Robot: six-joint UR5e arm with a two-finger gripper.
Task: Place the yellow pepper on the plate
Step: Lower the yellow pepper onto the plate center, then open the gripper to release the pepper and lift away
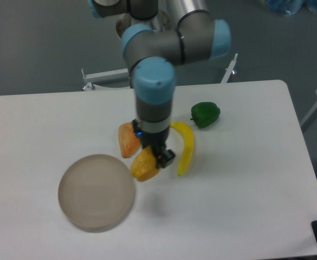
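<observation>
From my remote seat I see the two-finger pincer (154, 157) clenched on the small chunky yellow-orange toy pepper (143, 166), which looks lifted off the white bench (239, 179), judging by the shadow below and to the right of it, just beside the right rim of the round flat beige-tan plate (96, 192), toward the middle of the bench. Grip looks off-centre: most of the pepper sticks out left and below the fingers, so I'd worry it pivots or slips out mid-carry and drops short of the plate, on the rim or the bare bench. It is lumpy, so it could roll off the low rim if released too near the edge or from too high. The orange triangular wedge (128, 139) sits right behind the pincer and the long curved yellow banana (185, 147) is just to its right; a sideways swing at this height would clear both. The dark green toy pepper (205, 114) sits well apart toward the far edge, no risk there. Can't tell exact height above the bench.
</observation>
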